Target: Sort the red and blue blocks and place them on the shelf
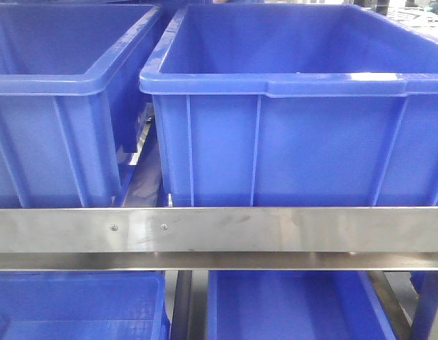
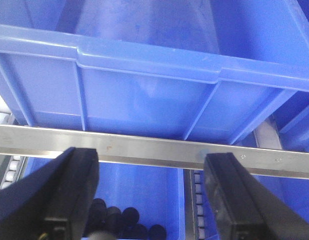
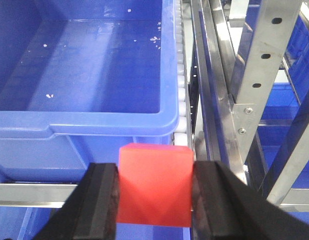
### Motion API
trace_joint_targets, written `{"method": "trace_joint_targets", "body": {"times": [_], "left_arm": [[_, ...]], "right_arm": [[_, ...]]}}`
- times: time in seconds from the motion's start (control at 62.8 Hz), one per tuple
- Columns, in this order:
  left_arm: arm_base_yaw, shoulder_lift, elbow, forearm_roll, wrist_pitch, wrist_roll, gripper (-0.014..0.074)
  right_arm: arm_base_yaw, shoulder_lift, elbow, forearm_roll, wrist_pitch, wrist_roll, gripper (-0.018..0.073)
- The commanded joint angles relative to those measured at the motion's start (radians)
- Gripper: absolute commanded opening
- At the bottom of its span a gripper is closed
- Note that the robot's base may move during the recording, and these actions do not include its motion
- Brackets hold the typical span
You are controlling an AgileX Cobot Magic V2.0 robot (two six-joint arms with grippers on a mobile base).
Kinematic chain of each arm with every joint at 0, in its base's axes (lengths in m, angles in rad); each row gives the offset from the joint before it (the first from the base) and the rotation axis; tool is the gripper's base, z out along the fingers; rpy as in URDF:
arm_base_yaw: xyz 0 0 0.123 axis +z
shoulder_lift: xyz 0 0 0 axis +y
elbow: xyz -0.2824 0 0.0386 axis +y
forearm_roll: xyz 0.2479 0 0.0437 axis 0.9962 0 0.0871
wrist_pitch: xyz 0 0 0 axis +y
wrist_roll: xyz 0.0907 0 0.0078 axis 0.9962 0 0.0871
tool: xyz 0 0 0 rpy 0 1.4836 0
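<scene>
On my right wrist view, the right gripper point(image 3: 153, 192) is clenched on the small matte red cube point(image 3: 154, 185), its black fingers point(image 3: 102, 200) pressed against both sides; the cube's bottom edge is visible in the frame. It sits just in front of the rim of a big blue ribbed plastic bin point(image 3: 94, 120), with the brushed steel shelf posts point(image 3: 254, 85) to the right. On my left wrist view, the left gripper point(image 2: 152, 200) is spread wide with nothing between its fingers point(image 2: 69, 190), facing the steel shelf rail point(image 2: 154, 150). Below that rail I see dark round objects point(image 2: 119, 222) in a lower bin, too partly hidden to identify. The front camera shows only the bins point(image 1: 290, 113) and rail point(image 1: 219, 230); I cannot find the blue cube anywhere.
</scene>
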Motion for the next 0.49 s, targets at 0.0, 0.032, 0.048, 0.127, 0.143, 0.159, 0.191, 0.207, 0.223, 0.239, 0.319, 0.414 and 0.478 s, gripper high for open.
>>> {"method": "trace_joint_targets", "body": {"times": [0.0,0.032,0.048,0.127,0.143,0.159,0.191,0.207,0.223,0.239,0.319,0.414,0.478], "left_arm": [[-0.004,0.005,-0.029,0.003,-0.082,-0.006,0.0125],[-0.004,0.005,-0.029,0.003,-0.082,-0.006,0.0125],[-0.004,0.005,-0.029,0.003,-0.082,-0.006,0.0125],[-0.004,0.005,-0.029,0.003,-0.082,-0.006,0.0125],[-0.004,0.005,-0.029,0.003,-0.082,-0.006,0.0125],[-0.004,0.005,-0.029,0.003,-0.082,-0.006,0.0125],[-0.004,0.005,-0.029,0.003,-0.082,-0.006,0.0125],[-0.004,0.005,-0.029,0.003,-0.082,-0.006,0.0125],[-0.004,0.005,-0.029,0.003,-0.082,-0.006,0.0125],[-0.004,0.005,-0.029,0.003,-0.082,-0.006,0.0125],[-0.004,0.005,-0.029,0.003,-0.082,-0.006,0.0125],[-0.004,0.005,-0.029,0.003,-0.082,-0.006,0.0125],[-0.004,0.005,-0.029,0.003,-0.082,-0.006,0.0125]], "right_arm": [[-0.007,0.001,-0.028,-0.007,-0.088,-0.001,0.0057],[-0.007,0.001,-0.028,-0.007,-0.088,-0.001,0.0057],[-0.007,0.001,-0.028,-0.007,-0.088,-0.001,0.0057],[-0.007,0.001,-0.028,-0.007,-0.088,-0.001,0.0057],[-0.007,0.001,-0.028,-0.007,-0.088,-0.001,0.0057],[-0.007,0.001,-0.028,-0.007,-0.088,-0.001,0.0057],[-0.007,0.001,-0.028,-0.007,-0.088,-0.001,0.0057],[-0.007,0.001,-0.028,-0.007,-0.088,-0.001,0.0057],[-0.007,0.001,-0.028,-0.007,-0.088,-0.001,0.0057],[-0.007,0.001,-0.028,-0.007,-0.088,-0.001,0.0057],[-0.007,0.001,-0.028,-0.007,-0.088,-0.001,0.0057],[-0.007,0.001,-0.028,-0.007,-0.088,-0.001,0.0057],[-0.007,0.001,-0.028,-0.007,-0.088,-0.001,0.0057]]}}
